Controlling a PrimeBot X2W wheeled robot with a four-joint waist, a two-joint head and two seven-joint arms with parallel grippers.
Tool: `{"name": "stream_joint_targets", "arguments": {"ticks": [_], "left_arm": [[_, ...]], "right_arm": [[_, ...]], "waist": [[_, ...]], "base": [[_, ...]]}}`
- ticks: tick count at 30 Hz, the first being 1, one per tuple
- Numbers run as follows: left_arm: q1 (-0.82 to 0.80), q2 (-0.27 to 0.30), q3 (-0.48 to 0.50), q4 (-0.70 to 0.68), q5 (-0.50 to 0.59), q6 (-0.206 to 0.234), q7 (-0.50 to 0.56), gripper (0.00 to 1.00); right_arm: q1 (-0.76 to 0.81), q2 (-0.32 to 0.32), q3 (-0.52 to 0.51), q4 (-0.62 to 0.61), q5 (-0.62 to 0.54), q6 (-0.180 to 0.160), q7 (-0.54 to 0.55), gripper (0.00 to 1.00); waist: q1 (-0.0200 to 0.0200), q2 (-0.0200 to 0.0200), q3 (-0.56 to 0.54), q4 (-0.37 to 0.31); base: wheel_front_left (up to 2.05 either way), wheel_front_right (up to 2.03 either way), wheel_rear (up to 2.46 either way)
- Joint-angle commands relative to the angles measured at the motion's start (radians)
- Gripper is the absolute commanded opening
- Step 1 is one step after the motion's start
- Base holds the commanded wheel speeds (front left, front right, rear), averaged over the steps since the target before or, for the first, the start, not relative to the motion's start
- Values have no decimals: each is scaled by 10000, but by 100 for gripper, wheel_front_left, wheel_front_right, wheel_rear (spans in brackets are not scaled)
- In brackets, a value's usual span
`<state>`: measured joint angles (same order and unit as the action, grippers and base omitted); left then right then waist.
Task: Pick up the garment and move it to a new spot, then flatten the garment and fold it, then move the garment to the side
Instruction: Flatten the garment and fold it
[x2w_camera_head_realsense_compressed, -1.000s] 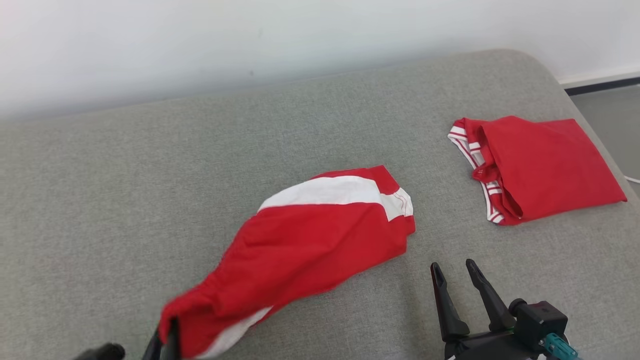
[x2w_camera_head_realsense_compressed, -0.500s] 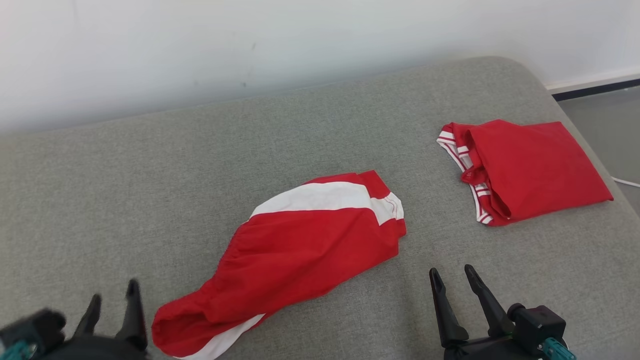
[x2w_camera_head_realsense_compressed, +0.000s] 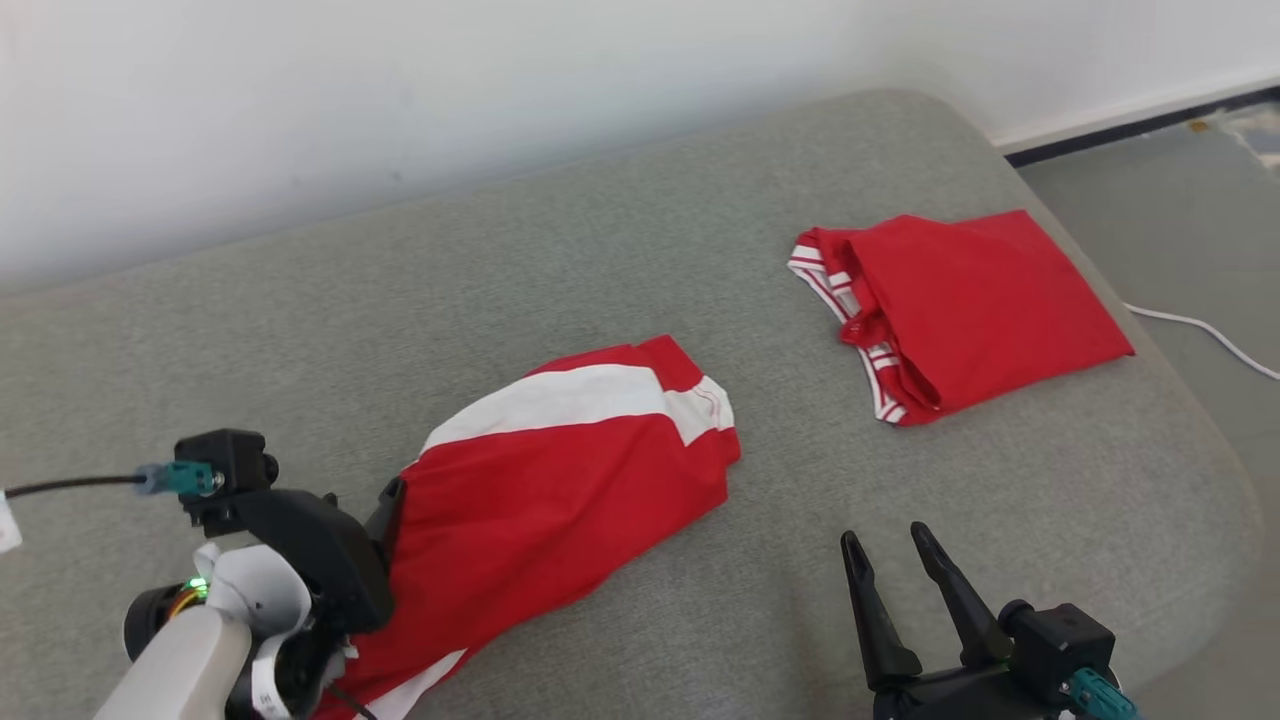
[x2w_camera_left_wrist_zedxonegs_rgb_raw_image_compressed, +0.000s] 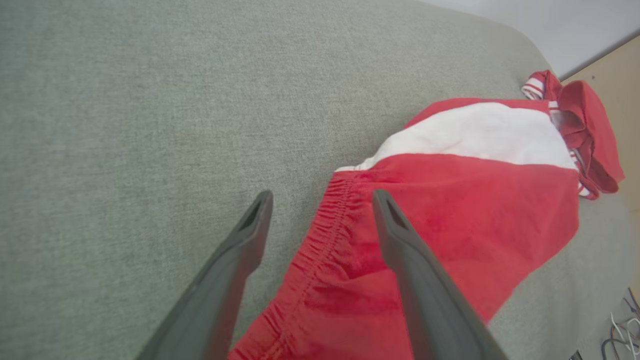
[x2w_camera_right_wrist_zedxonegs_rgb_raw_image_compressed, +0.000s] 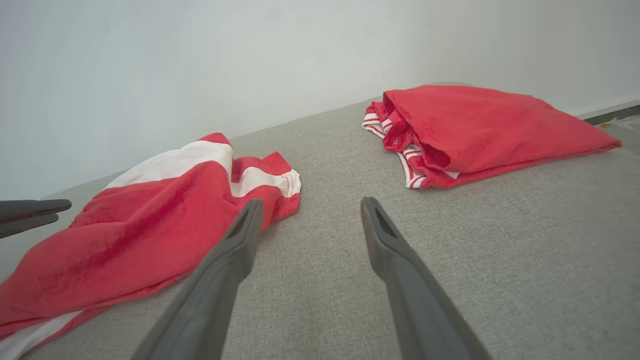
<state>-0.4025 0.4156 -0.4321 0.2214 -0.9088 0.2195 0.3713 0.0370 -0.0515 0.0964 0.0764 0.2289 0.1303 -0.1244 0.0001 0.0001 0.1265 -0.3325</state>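
Red-and-white shorts (x2w_camera_head_realsense_compressed: 560, 480) lie rumpled on the grey padded surface (x2w_camera_head_realsense_compressed: 300, 330), left of the folded red top (x2w_camera_head_realsense_compressed: 960, 300) — set down, I'd judge, with flattening, folding and the shift aside all 3 to come. Left end effector (x2w_camera_left_wrist_zedxonegs_rgb_raw_image_compressed: 322, 195) gapes astride the waistband (x2w_camera_left_wrist_zedxonegs_rgb_raw_image_compressed: 330, 215), right end effector (x2w_camera_head_realsense_compressed: 885, 535) open, empty

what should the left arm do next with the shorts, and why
Probably lower the left gripper and close its fingers on the gathered waistband of the shorts: the fingers stand open astride that edge, and the shorts lie rumpled on the grey cushion, not yet flat.
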Motion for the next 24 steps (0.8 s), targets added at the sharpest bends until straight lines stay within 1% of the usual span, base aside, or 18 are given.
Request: {"name": "stream_joint_targets", "arguments": {"ticks": [1,2,4,7,10,13,14,15,16,17,20,24], "left_arm": [[-246,26,-32,283,137,-17,77,100],[-523,12,-139,747,162,-75,266,100],[-637,-21,-149,908,86,-119,351,100],[-845,-80,-113,1172,-235,-302,722,100],[-940,-32,-266,1199,-342,-200,1249,100],[-1040,-122,-312,1035,-484,-327,1457,100],[-1062,-156,-329,968,-478,-359,1428,83],[-1086,-180,-360,911,-471,-404,1394,46],[-1119,-185,-383,856,-409,-460,1327,4],[-1161,-193,-393,817,-332,-522,1226,0],[-1373,-154,-450,656,29,-678,692,0],[-1932,-361,-659,219,703,-999,-283,0]], "right_arm": [[-29,30,19,24,39,5,-67,100],[-51,32,15,39,70,5,-111,100],[-77,32,0,53,83,5,-138,100],[-108,30,-64,89,171,5,-253,100],[-115,33,-70,156,210,5,-352,100],[-158,30,-77,238,274,5,-430,100],[-170,32,-60,263,283,5,-443,100],[-188,32,-46,282,302,5,-462,100],[-220,32,-24,305,331,5,-464,100],[-243,32,-9,317,348,5,-483,100],[-308,30,15,381,357,5,-519,100],[-305,32,-53,420,319,5,-530,100]], "waist": [[-1,-1,191,-370],[-1,-1,299,-547],[-1,-1,343,-619],[-1,-1,475,-744],[-1,-1,550,-778],[-1,-1,603,-763],[-1,-1,614,-748],[-1,-1,622,-730],[-1,-1,624,-712],[-1,-1,623,-693],[-1,-1,605,-642],[-1,-1,556,-496]], "base": [[0,0,0],[0,0,0],[0,0,0],[0,0,0],[0,0,0],[0,0,0],[0,0,0],[0,0,0],[0,0,0],[0,0,0],[0,0,0],[0,0,0]]}}
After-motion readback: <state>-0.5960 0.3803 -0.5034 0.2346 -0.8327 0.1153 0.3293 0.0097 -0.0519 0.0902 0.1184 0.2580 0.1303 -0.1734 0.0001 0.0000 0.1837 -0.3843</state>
